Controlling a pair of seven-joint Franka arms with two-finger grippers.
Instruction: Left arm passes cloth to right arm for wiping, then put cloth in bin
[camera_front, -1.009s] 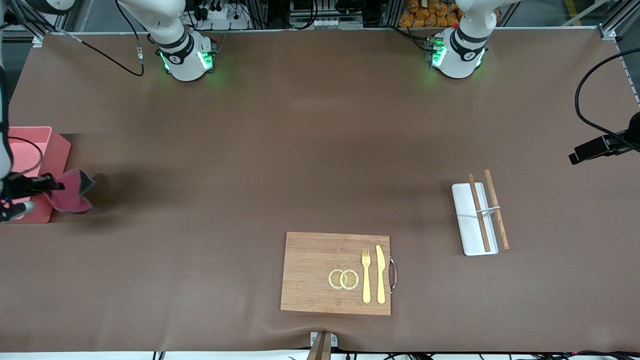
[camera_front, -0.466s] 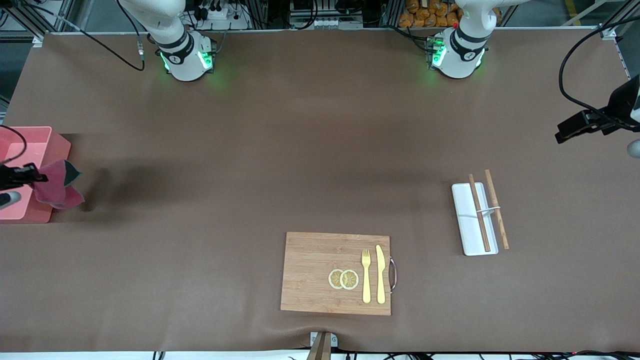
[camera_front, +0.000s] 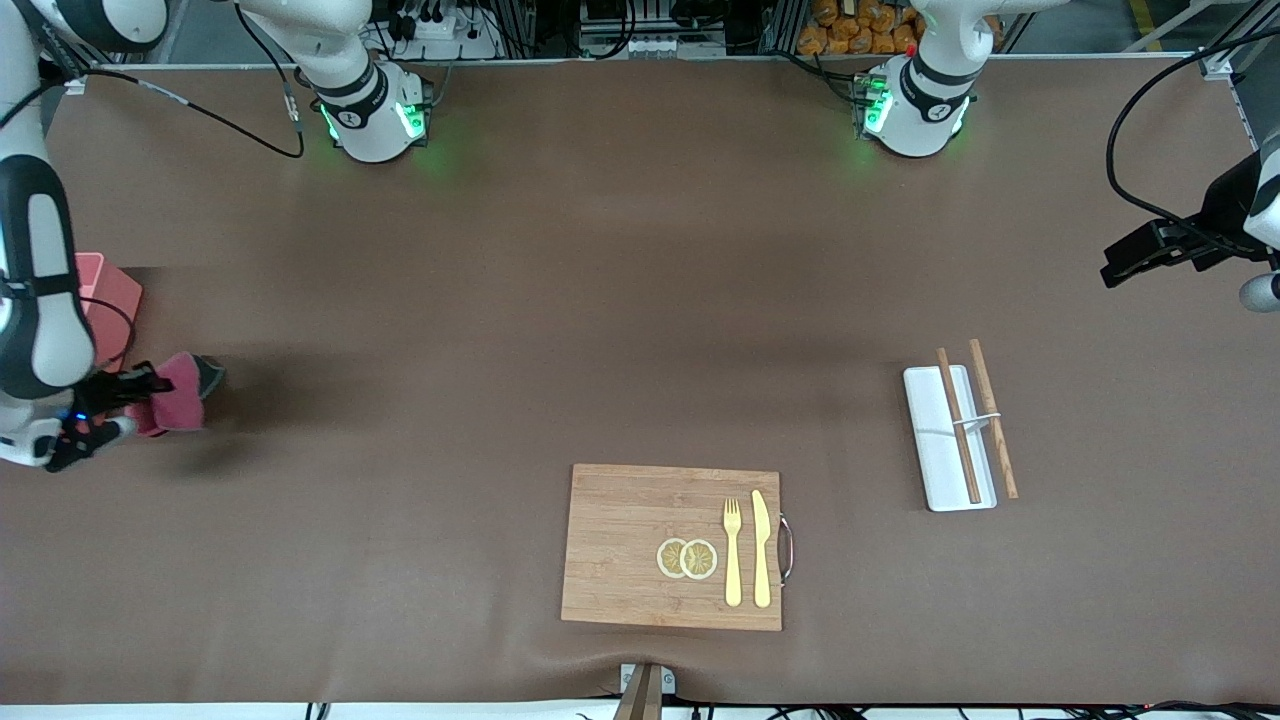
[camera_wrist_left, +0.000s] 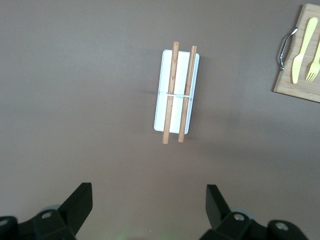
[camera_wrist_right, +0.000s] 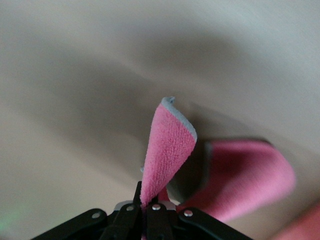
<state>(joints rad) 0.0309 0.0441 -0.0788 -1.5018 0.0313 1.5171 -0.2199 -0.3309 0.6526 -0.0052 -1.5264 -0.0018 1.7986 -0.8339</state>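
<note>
My right gripper (camera_front: 148, 388) is shut on the crimson-pink cloth (camera_front: 182, 400). It holds the cloth above the table, just beside the pink bin (camera_front: 115, 295). The cloth's dark grey edge shows at its tip. In the right wrist view the cloth (camera_wrist_right: 170, 145) stands up folded from my shut right gripper (camera_wrist_right: 150, 202). The right arm hides most of the bin. My left gripper (camera_front: 1150, 258) is open and empty, high over the table's edge at the left arm's end. In the left wrist view the left gripper (camera_wrist_left: 147, 205) has its jaws wide apart.
A white tray (camera_front: 935, 455) with two chopsticks (camera_front: 960, 425) lies toward the left arm's end and shows in the left wrist view (camera_wrist_left: 161, 107). A wooden cutting board (camera_front: 620, 545) with fork, knife and lemon slices lies near the front camera.
My right gripper has swung the cloth from over the bin's edge back out over the table beside it. The right arm's forearm has come into view. The left gripper has shifted slightly.
</note>
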